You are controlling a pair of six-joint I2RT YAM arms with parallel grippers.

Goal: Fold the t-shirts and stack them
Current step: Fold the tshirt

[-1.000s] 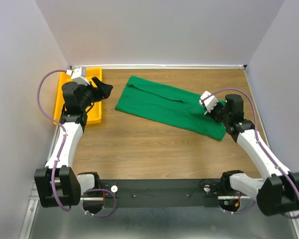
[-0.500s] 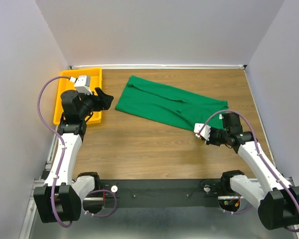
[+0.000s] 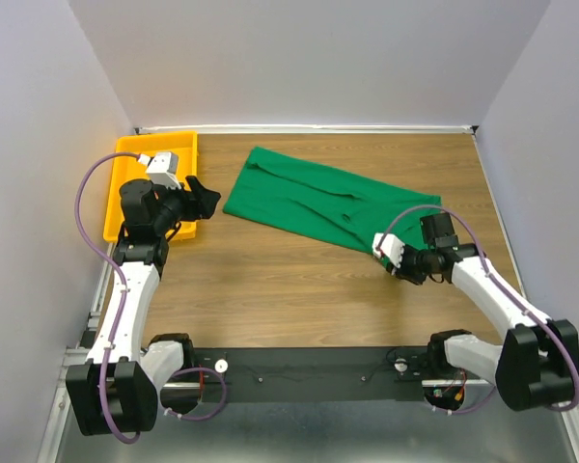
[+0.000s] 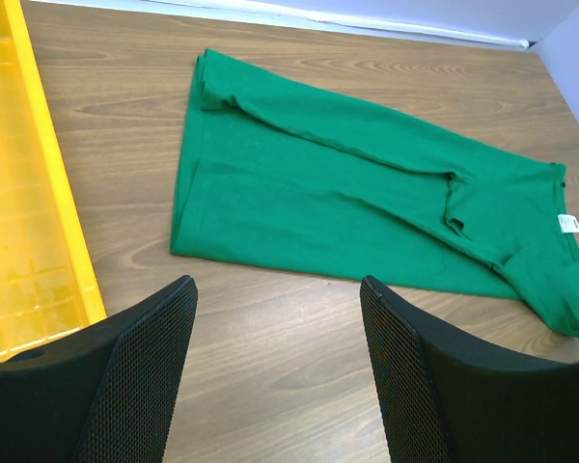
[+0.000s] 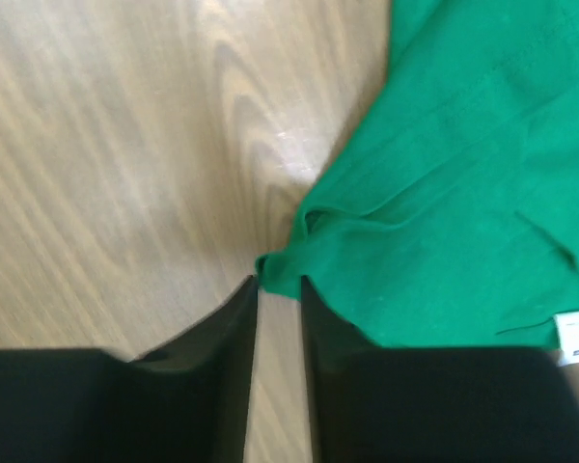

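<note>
Green t-shirt [image 3: 318, 203] lies flat on table [image 3: 270, 289], folded long, running far-left to near-right. R pincer [image 5: 278, 285] narrowly parted, tips right at shirt's near-right corner. L pincer [image 4: 275, 289] spread wide, empty, left of shirt by yellow tray [image 3: 121, 159].

A brown wood-grain surface [image 3: 270, 280] carries two things. A plain green short-sleeved cloth t-shirt [image 3: 309, 198], folded lengthwise into a long band, lies flat and slantwise from the far middle toward the right edge. Its right end is rumpled, with a small white neck tag [image 4: 569, 223] showing there. A yellow plastic tray [image 3: 183, 145] sits in the far left corner, along the left edge, apart from the t-shirt.
</note>
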